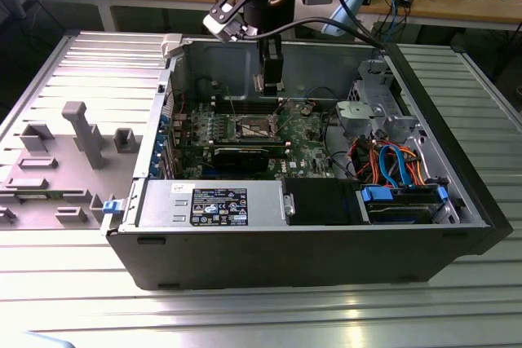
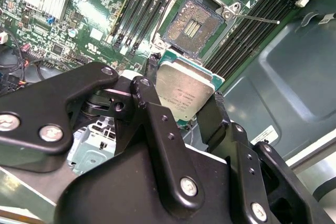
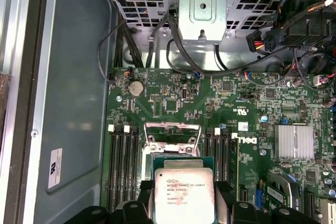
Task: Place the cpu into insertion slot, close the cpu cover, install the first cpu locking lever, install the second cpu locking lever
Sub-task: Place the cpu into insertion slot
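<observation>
- The step in hand, as I judge it, is the first one: putting the cpu (image 2: 185,88) into the insertion slot (image 2: 191,24). The chip is carried in the air and not yet seated.
- In the exterior view, an open computer case (image 1: 326,258) lies on its side on a ribbed metal tabletop (image 1: 245,315). The gripper (image 1: 269,81) hangs over the far middle of the case, above the green motherboard (image 3: 210,103).
- The jaws are part open and closed onto the cpu. In both wrist views one black finger (image 2: 149,77) presses each of two opposite edges, and the printed silver top faces the cameras.
- In the second wrist view the slot lies bare, its gold-brown contact field uncovered, a little beyond the chip and well apart from it in height. Long dark memory slots run along both of its sides.
- In the first wrist view the cpu cover (image 3: 173,125), a thin silver frame with a window, appears swung up and open at the far edge of the socket, just past the held chip.
- A thin metal locking lever (image 2: 257,19) sticks out beside the slot and looks unlatched.
- Seating the chip would call, in my judgement, for squaring its edges to the socket rim, keeping it level, and lowering gently so the contacts are not bent.
</observation>
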`<act>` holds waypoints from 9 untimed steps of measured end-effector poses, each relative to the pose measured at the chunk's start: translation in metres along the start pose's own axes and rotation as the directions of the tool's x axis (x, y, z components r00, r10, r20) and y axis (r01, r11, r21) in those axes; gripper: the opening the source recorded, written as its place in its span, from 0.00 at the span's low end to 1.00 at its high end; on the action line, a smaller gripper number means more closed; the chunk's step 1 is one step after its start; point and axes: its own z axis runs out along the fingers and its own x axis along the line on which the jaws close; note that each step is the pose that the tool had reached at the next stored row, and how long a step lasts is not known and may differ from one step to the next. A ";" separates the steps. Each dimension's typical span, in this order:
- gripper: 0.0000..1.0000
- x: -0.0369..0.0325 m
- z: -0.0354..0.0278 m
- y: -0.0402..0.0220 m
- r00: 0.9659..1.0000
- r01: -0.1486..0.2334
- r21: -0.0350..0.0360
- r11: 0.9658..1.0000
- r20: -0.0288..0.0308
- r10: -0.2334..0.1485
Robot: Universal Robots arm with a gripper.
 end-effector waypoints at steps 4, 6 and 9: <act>0.55 0.0000 0.0021 -0.0007 1.000 0.000 0.000 1.000 0.000 0.000; 0.55 0.0000 0.0023 -0.0007 1.000 0.000 0.000 1.000 0.000 0.000; 0.55 -0.0001 0.0078 -0.0011 1.000 0.000 0.000 1.000 0.000 0.000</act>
